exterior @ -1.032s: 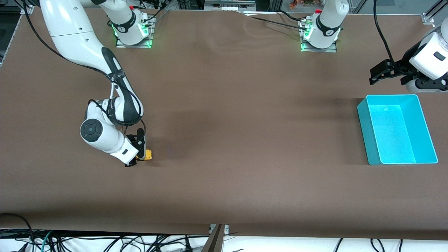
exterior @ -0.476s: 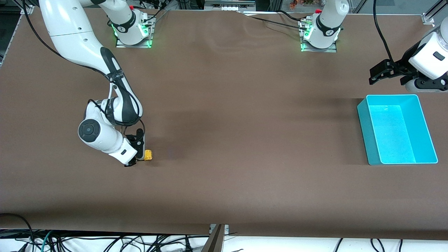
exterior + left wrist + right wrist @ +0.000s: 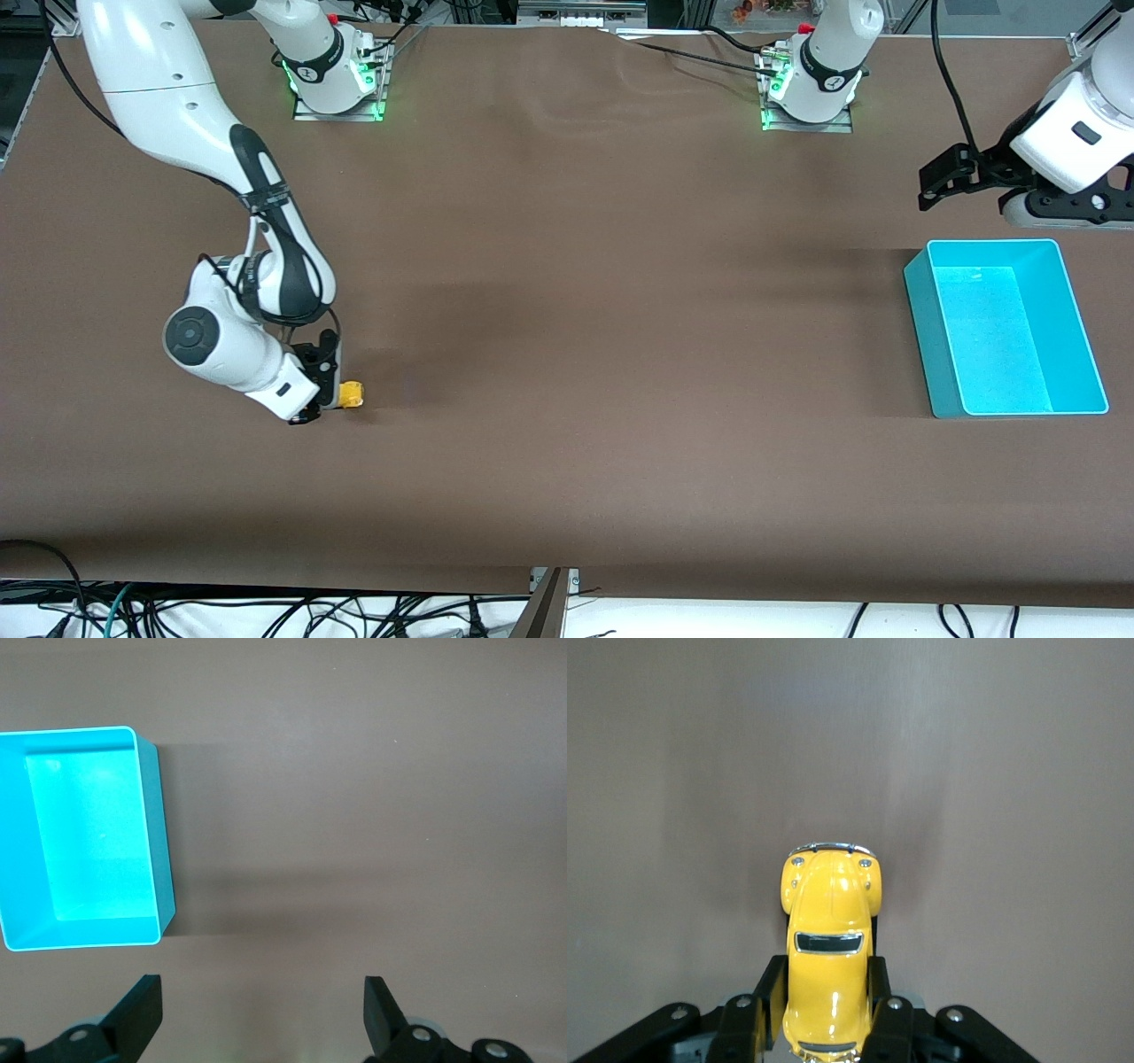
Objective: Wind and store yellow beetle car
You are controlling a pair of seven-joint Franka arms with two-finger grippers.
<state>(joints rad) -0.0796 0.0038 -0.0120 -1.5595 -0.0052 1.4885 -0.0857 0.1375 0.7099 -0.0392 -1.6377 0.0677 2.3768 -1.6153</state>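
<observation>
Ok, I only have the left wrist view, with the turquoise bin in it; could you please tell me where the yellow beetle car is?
Observer: The yellow beetle car is at the right arm's end of the table, while the turquoise bin sits at the left arm's end.
Operator: Thank you. Is anything holding it?
Observer: Yes, the right gripper is shut on it, with one finger against each side of the body toward its rear.
Operator: Is it lifted off the table?
Observer: It looks to be at table level with its hood pointing away from the gripper, but I cannot tell whether the wheels touch.
</observation>
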